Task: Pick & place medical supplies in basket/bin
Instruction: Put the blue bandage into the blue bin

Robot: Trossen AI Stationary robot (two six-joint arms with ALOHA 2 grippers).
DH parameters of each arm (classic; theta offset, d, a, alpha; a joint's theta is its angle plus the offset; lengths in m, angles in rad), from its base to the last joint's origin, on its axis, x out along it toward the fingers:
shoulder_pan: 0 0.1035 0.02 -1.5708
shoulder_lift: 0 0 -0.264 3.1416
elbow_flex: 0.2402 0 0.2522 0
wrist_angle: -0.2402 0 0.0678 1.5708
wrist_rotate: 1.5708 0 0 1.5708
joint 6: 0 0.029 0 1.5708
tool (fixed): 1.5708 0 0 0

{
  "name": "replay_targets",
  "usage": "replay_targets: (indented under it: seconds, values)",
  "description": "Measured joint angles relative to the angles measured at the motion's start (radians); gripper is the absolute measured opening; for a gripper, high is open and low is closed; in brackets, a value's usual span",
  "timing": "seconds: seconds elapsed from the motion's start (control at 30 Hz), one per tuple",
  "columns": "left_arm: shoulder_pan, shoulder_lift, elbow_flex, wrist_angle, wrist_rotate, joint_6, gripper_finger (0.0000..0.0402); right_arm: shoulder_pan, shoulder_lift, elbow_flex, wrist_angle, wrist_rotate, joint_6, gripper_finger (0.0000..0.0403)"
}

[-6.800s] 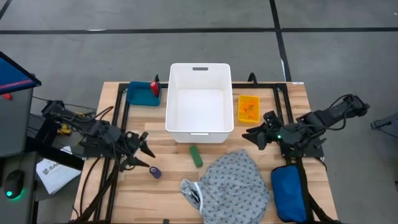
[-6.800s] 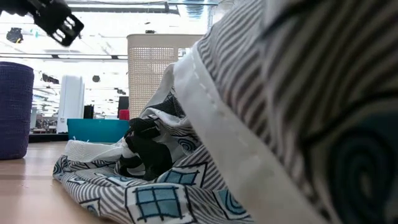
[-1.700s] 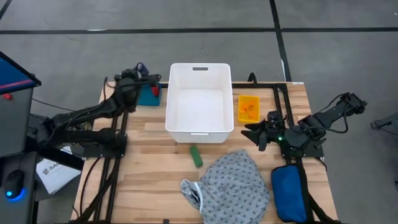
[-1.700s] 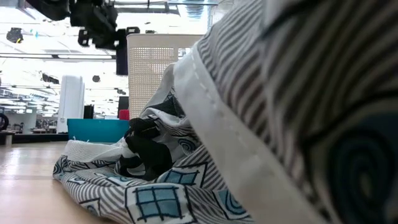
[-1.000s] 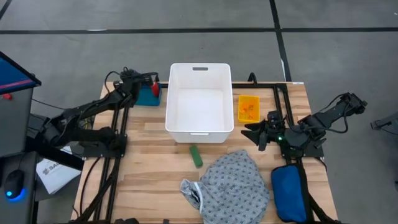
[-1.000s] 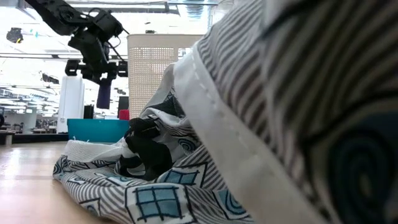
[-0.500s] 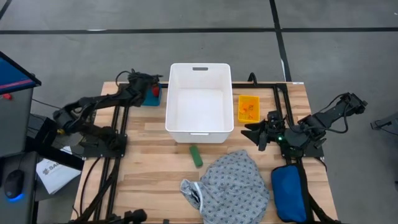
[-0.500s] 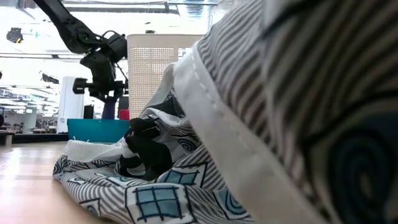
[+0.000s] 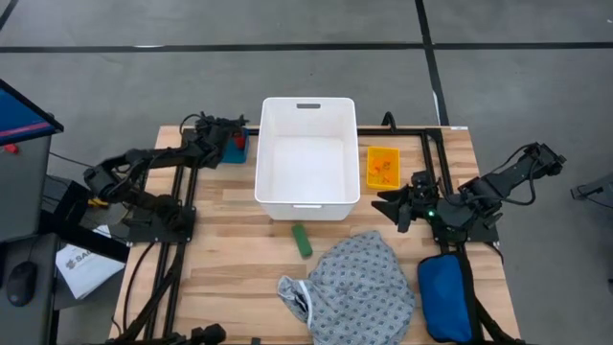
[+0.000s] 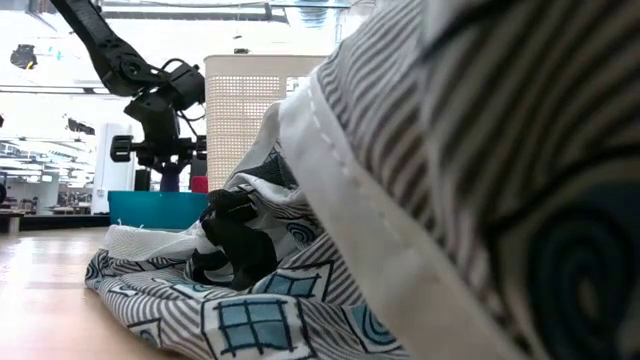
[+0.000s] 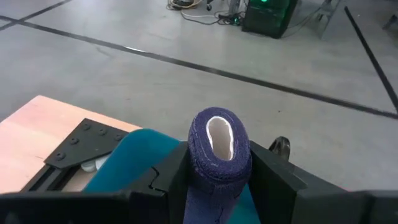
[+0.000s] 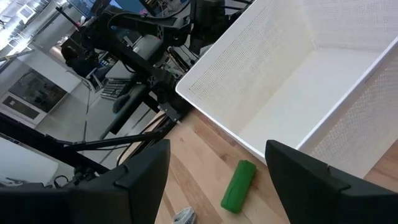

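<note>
Even, bright light overhead; low view's gown looms blurred at right, windows glaring upper left.

No lettering can be read anywhere except the "SA" that begins the floor paper's dark print

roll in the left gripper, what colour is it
Purple roll, shown best in the left wrist view, clamped in the left gripper.

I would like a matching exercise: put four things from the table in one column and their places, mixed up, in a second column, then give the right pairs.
Things:
1. purple roll
2. green roll
3. orange tray
4. blue pouch

Places:
A. right of the white bin
B. held in the left claw
C. beside the patterned gown, near the table's right front corner
D. on the wood between bin and gown

Pairs: 1-B, 2-D, 3-A, 4-C
</note>
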Motion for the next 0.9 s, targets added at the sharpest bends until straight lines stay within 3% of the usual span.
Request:
replay_targets:
  seconds: [0.9]
  values:
    - [-0.016, 0.045, -0.024, 0.118, 0.050, 0.094, 0.0135, 0.000, 0.000, 0.000, -0.003, -0.002, 0.003, 0.0260]
